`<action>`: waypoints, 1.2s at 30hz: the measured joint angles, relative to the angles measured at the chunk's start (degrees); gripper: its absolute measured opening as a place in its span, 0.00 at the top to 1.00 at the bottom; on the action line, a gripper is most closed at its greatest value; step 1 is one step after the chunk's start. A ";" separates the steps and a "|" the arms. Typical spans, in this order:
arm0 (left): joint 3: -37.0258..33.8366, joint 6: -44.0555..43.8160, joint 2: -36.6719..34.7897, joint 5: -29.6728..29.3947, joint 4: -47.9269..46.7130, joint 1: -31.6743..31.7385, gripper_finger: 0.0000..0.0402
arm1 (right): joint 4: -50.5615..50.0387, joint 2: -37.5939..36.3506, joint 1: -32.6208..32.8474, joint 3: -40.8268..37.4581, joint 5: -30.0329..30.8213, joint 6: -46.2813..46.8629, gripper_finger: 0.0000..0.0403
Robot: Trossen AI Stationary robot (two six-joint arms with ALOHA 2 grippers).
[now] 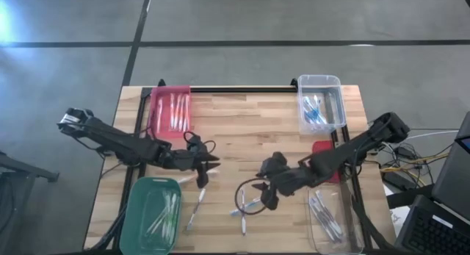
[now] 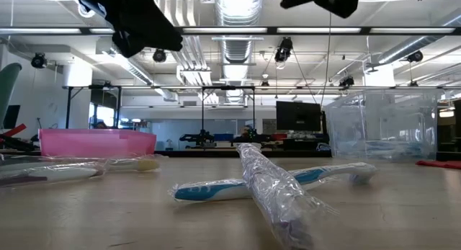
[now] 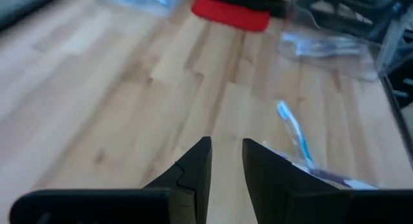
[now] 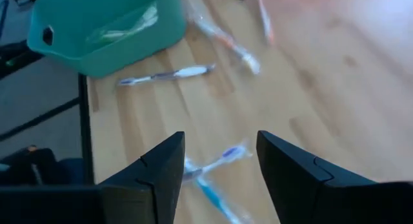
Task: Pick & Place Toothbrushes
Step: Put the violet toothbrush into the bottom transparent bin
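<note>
Loose toothbrushes lie on the front middle of the wooden desk [image 1: 242, 123]: a blue-accented toothbrush [image 1: 250, 206] crossed with a wrapped toothbrush [image 1: 243, 220] just below the right gripper, and a pale toothbrush [image 1: 195, 209] a little to the left, between the green bin and that pair. In the low view the blue one [image 2: 216, 188] lies flat with the clear-wrapped one [image 2: 277, 194] lying across it, and another wrapped toothbrush [image 2: 79, 168] rests off to the side in front of the pink bin. Other toothbrushes are sorted into bins: pale green ones in the green bin [image 1: 139, 211] at the front left, pink-accented ones in the pink bin [image 1: 158, 112] at the back left, blue ones in the clear bin [image 1: 334, 101] at the back right, and some in a second clear bin [image 1: 323, 236] at the front right. The right gripper [image 1: 269, 202] hangs above the crossed pair with its fingers [image 4: 161, 162] spread apart and nothing between them. The left gripper [image 1: 208, 169] hovers over another loose toothbrush just right of the green bin's back corner, its fingers [image 3: 197, 162] slightly apart and empty. A red flat object [image 1: 323, 148] lies by the right arm near the desk's right edge.
</note>
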 joint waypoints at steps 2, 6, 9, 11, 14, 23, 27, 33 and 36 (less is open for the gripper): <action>-0.78 0.92 -1.80 -2.04 0.08 0.00 0.77 | -0.80 2.84 0.53 1.61 -1.14 4.31 0.54; -3.51 2.47 -6.31 -3.68 0.03 0.02 0.77 | -6.08 9.45 1.20 6.60 -5.21 14.92 0.56; -5.07 3.72 -10.08 -3.75 0.20 0.00 0.77 | -12.13 14.35 1.59 11.37 -8.64 23.16 0.58; -6.45 3.78 -12.66 -3.49 0.19 -0.13 0.77 | -16.85 17.61 1.82 14.57 -10.50 28.96 0.60; -9.27 2.59 -16.41 -2.25 0.03 -0.72 0.77 | -20.69 21.83 2.52 19.03 -11.02 35.34 0.62; -16.63 0.02 -25.97 -0.36 1.97 -1.07 0.77 | -21.14 32.26 3.63 28.55 -9.75 40.27 0.71; -18.43 2.63 -28.44 4.89 7.35 -1.09 0.77 | -20.87 36.37 3.49 30.93 -9.40 39.41 0.74; -20.06 4.94 -29.43 8.23 12.75 -1.11 0.77 | -25.23 37.42 2.91 32.11 -7.55 40.81 0.81; -20.22 4.89 -29.29 8.21 12.64 -1.11 0.77 | -25.23 37.43 2.87 31.78 -5.99 41.31 0.84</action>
